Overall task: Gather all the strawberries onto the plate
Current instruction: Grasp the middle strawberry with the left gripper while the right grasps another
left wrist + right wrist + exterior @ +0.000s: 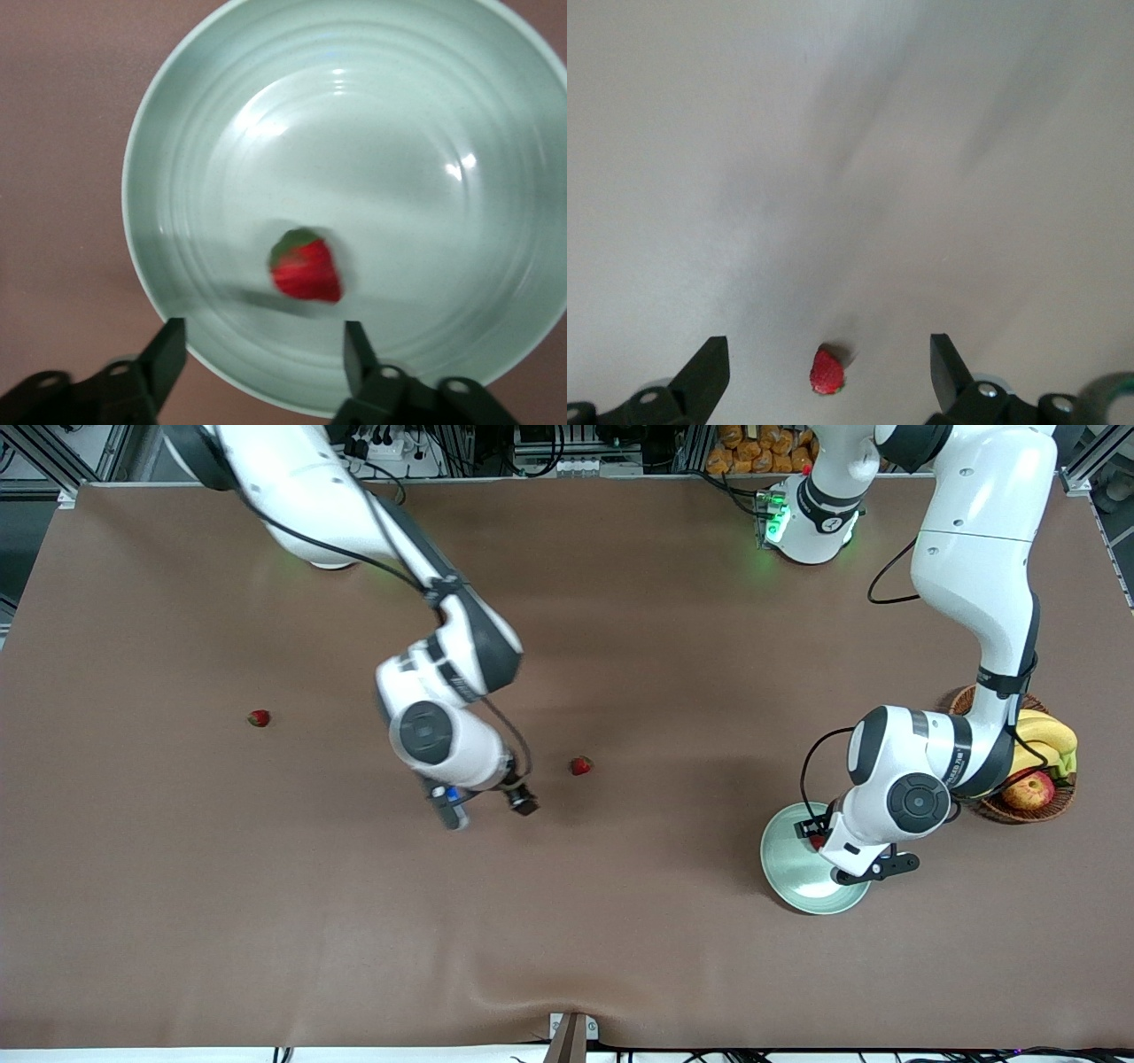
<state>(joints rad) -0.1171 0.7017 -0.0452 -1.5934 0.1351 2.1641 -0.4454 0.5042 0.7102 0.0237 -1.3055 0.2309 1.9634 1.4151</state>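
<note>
The pale mint-green plate (797, 895) sits near the left arm's end of the table. My left gripper (846, 849) hangs over it, open and empty. One strawberry (306, 266) lies loose inside the plate (221, 106), below the spread left gripper (264, 345), and it shows as a red speck (817, 840) in the front view. A second strawberry (580, 765) lies mid-table. My right gripper (488, 808) is open over the table just beside it, and the berry (827, 372) shows between its wide-apart fingers (713, 359), untouched. A third strawberry (259, 717) lies toward the right arm's end.
A brown wicker basket (1054, 802) with bananas (1045, 735) and a red-yellow apple (1029, 790) stands beside the plate, toward the left arm's end of the table. The left arm's forearm crosses above it. A brown cloth (567, 939) covers the table.
</note>
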